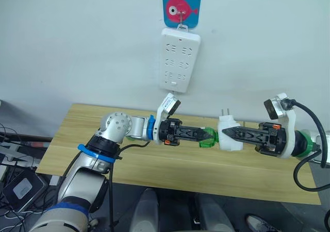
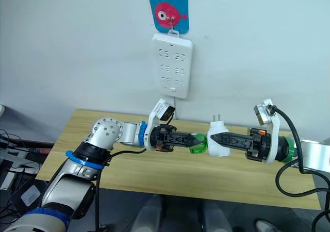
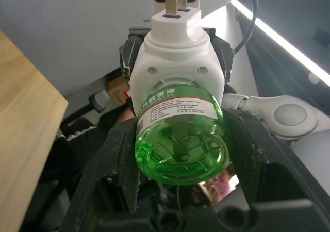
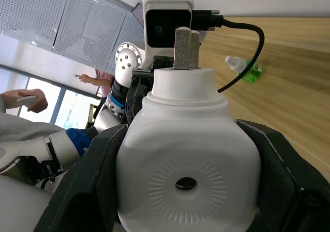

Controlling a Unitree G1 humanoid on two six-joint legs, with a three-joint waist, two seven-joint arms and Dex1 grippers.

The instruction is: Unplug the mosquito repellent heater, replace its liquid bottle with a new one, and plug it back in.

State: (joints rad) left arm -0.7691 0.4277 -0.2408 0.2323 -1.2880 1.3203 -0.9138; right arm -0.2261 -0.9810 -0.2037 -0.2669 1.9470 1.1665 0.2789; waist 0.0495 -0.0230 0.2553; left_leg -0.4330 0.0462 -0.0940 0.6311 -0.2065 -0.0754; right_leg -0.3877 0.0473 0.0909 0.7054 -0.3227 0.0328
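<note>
Above the table [image 1: 154, 165], under the hanging power strip [image 1: 179, 59], the right gripper [image 1: 230, 134] clamped its fingers on the mosquito repellent heater [image 1: 229, 134], prongs upward. The left gripper [image 1: 206, 135] gripped the green liquid bottle [image 3: 180, 139] seated in the heater, its neck hidden inside. Another green bottle [image 4: 246, 69] lay on the table, partly behind a cable.

A white power strip [image 1: 180, 59] hangs on a pale wall beneath a blue square hook plate [image 1: 181, 5] bearing a pink fish design. Below, a light wooden table [image 1: 154, 162] stands against the wall. To the left, cables and what may be a small device [image 1: 21, 186] lie on the floor. In the right wrist view, a person [image 4: 100, 79] in pink stands by windows.
</note>
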